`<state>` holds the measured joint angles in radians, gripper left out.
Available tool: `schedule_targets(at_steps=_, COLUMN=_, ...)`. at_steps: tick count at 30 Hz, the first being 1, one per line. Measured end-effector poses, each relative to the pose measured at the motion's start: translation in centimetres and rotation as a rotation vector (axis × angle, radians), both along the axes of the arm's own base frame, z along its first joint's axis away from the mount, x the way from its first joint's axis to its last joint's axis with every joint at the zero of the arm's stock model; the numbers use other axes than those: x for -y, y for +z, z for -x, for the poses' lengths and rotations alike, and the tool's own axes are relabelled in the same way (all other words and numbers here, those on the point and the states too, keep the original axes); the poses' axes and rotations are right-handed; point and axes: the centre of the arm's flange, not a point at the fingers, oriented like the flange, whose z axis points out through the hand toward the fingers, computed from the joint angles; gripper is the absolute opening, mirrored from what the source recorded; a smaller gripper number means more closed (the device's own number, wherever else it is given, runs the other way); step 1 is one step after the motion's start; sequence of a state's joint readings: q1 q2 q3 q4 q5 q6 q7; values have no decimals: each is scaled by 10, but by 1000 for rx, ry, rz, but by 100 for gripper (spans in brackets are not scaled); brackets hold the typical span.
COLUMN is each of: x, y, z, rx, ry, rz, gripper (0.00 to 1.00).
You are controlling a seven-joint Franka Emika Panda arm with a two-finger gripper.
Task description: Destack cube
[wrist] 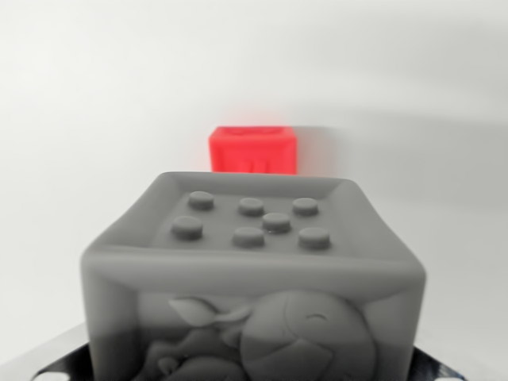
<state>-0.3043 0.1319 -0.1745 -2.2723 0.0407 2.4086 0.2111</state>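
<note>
A pale, smooth white surface [95,95] fills most of the frame, matte and even, with a soft grey shadow band across the upper right.

The grey cube [254,270] takes up the lower centre, close to the camera and slightly blurred. It looks like soft moulded rubber or plastic with rounded edges. Its top face has a raised rim around a shallow recess, and 7 round studs stand in that recess, 3 in the back row, 1 in the middle and 3 in front. The near side face carries a moulded relief of rounded, cartoon-like forms; the design is cut off by the bottom edge of the frame and hard to read.

The red cube [253,150] sits behind it in the upper centre, on the white surface and apart from the grey one. It is bright, glossy-looking, with the same rounded edges and raised rim; its lower part is hidden by the grey cube's top.

Shiny dark metal parts of the gripper [71,365] show only at the bottom left and right corners, beside the grey cube. They clamp the cube.
</note>
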Motion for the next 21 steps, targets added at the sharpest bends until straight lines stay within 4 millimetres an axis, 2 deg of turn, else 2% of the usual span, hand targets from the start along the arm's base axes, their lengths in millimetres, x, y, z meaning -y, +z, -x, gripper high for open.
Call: schedule_targets(at_steps=21, x=-27, y=-19, z=-21, rx=-13, ry=-28, rz=0, gripper=0)
